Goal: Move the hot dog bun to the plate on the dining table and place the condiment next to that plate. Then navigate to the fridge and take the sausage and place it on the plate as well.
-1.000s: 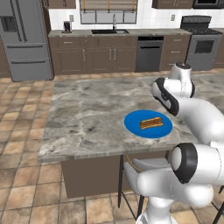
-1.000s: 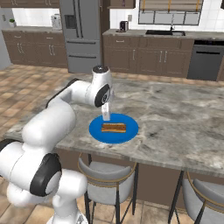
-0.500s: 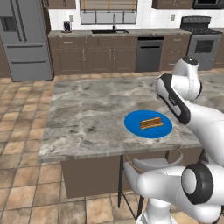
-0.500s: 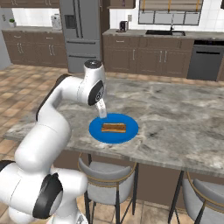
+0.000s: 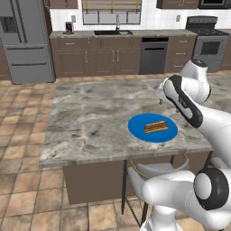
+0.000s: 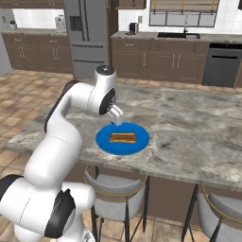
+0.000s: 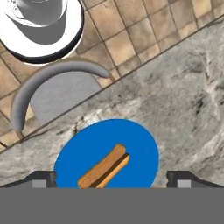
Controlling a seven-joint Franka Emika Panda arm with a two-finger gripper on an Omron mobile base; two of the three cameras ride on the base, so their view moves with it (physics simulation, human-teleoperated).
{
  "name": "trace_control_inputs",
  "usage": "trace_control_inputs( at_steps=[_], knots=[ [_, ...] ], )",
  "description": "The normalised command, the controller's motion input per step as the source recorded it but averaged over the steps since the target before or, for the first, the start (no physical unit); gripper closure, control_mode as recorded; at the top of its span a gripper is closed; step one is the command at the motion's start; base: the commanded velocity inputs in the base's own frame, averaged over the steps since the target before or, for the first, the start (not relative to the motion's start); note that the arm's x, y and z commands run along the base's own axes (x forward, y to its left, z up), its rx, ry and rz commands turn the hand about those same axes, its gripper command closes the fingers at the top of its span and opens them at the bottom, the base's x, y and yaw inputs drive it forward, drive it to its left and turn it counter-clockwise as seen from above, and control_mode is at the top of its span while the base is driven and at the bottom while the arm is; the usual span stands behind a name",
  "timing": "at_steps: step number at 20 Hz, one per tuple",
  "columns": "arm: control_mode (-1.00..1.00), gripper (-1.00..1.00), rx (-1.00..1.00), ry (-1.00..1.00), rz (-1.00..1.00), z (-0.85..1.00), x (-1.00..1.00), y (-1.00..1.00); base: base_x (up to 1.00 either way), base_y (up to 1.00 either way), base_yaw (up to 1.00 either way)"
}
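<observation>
The hot dog bun (image 5: 155, 127) lies on the blue plate (image 5: 137, 131), near the front edge of the marble dining table (image 5: 90, 122). The gripper (image 6: 116, 116) hangs above the plate's rim, fingers spread wide, holding nothing. No writing is legible on anything.

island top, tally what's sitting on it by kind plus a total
plate: 1
bun: 1
total: 2
The bun lies on the plate.
</observation>
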Motion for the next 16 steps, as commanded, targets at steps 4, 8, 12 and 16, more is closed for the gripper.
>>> trace_control_inputs(
  at_steps=[4, 8, 12, 16],
  knots=[
    [-1.00, -1.00, -0.34, 0.00, 0.21, 0.00, 0.00, 0.33, 0.00, 0.00, 0.00],
    [-1.00, -1.00, -0.24, -0.01, 0.19, 0.09, -0.11, 0.08, 0.00, 0.00, 0.00],
    [-1.00, -1.00, -0.10, -0.06, 0.14, 0.12, -0.20, 0.00, 0.00, 0.00, 0.00],
    [-1.00, -1.00, -0.05, -0.04, 0.05, 0.12, -0.15, 0.00, 0.00, 0.00, 0.00]
  ],
)
